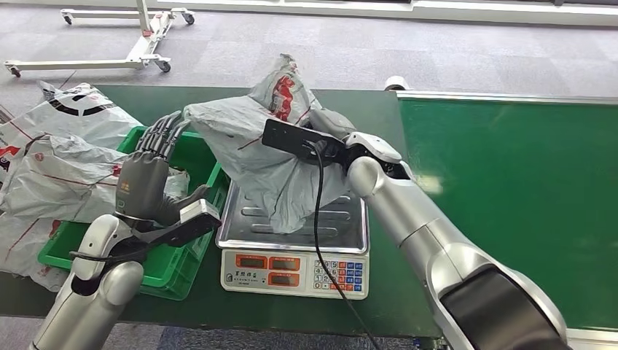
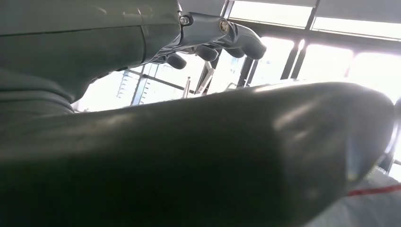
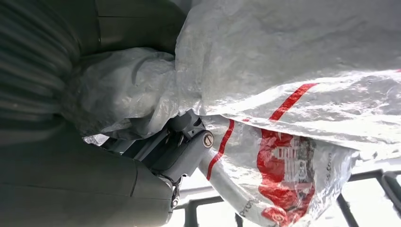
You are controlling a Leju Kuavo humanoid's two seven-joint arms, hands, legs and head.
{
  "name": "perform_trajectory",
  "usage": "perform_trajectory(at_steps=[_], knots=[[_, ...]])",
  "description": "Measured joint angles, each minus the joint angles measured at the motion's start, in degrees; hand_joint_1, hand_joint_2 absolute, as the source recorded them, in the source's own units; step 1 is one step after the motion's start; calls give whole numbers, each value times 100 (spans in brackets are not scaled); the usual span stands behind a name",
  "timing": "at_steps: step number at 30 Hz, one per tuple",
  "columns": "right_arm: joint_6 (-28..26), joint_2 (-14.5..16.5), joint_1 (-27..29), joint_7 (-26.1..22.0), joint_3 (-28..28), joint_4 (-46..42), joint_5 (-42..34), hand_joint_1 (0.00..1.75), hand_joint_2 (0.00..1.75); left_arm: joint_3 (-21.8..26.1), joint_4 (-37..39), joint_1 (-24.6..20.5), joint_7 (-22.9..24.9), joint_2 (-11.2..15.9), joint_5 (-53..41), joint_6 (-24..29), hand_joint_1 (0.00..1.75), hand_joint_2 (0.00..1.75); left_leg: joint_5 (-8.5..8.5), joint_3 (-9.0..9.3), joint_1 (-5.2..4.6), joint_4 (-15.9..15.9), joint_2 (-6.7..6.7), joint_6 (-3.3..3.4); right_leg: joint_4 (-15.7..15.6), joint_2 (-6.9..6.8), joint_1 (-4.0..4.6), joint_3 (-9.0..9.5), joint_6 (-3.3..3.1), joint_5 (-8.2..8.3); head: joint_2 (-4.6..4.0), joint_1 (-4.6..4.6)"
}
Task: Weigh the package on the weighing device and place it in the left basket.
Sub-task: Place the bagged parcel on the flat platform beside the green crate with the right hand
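A grey plastic package [image 1: 255, 138] with red print hangs over the steel tray of the scale [image 1: 350, 227], and its lower end reaches the tray. My right hand [image 1: 329, 124] grips the package's upper right side; in the right wrist view the film [image 3: 293, 71] bunches around the fingers [image 3: 182, 151]. Above the green basket [image 1: 167, 271], left of the scale, my left hand [image 1: 146, 175] is raised with straight, spread fingers, and its fingertips lie at the package's left edge. The left wrist view shows the thumb [image 2: 213, 156] apart from the fingers [image 2: 213, 35], with nothing between them.
Several more grey packages [image 1: 58, 160] lie in and around the basket at the left. The green conveyor belt [image 1: 510, 182] runs to the right of the scale. A white wheeled frame [image 1: 146, 44] stands on the floor behind the table.
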Motion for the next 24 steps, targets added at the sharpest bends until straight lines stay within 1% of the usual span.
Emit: perform_trajectory(at_steps=[3,7,18,24], knots=[[32,-9,194,59,247,-219,-164,175,175,35,-72,113,21,3,-56,0,0,0,0,-3,0,0,-2,0,0,-5,0,-2,-2,-2,0,-1],[33,-29,261,97,447,-381,-310,175,175,59,-112,174,25,3,-90,0,0,0,1,-3,0,0,-2,-1,0,-4,0,-2,-3,-2,0,0],[52,-83,302,98,658,-516,-391,175,175,111,-158,203,28,3,-96,-2,0,0,3,-4,0,0,-4,-4,0,-5,0,-1,-4,0,0,0],[280,-90,358,104,828,-592,-796,175,175,138,-200,293,36,4,-113,-2,0,0,3,-4,0,0,-4,-4,0,-5,0,-1,-4,-1,0,0]])
